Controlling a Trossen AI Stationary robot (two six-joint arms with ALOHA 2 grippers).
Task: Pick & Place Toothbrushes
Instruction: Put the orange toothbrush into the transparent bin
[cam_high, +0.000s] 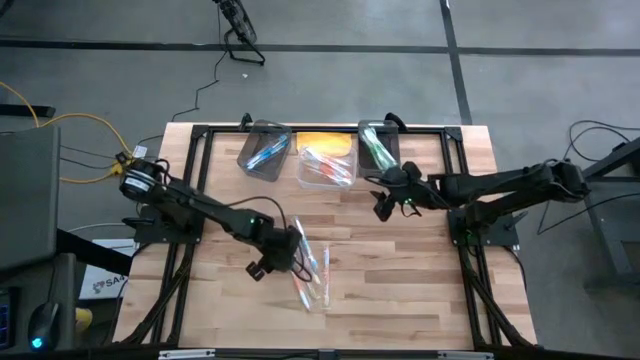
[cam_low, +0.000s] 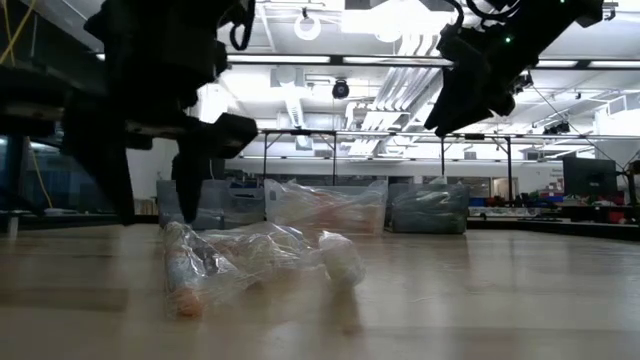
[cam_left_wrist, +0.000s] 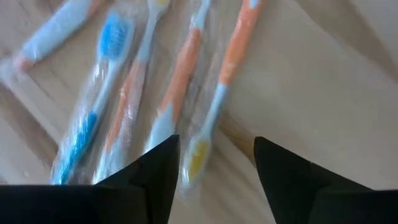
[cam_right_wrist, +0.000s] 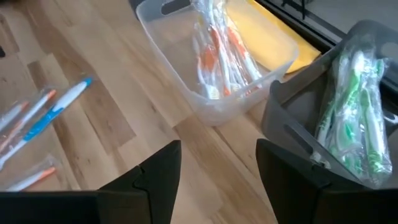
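Several toothbrushes in clear wrappers (cam_high: 312, 270) lie loose on the wooden table, near its middle; in the left wrist view they show orange-and-white (cam_left_wrist: 180, 74) and blue (cam_left_wrist: 93, 112) handles. My left gripper (cam_left_wrist: 216, 168) (cam_high: 292, 250) hangs open just over this pile, pointing steeply down, with an orange brush's yellow-tipped end (cam_left_wrist: 198, 155) between its fingers; whether it touches, I cannot tell. My right gripper (cam_right_wrist: 217, 177) (cam_high: 385, 203) is open with nothing in it, in the air in front of the bins at the far edge.
Three bins stand in a row at the far edge: a dark one with blue brushes (cam_high: 265, 150), a clear one with orange brushes (cam_right_wrist: 217, 62) and a dark one with green brushes (cam_right_wrist: 348, 124). A yellow sheet (cam_high: 325, 143) lies behind the clear bin. Bare wood lies between pile and bins.
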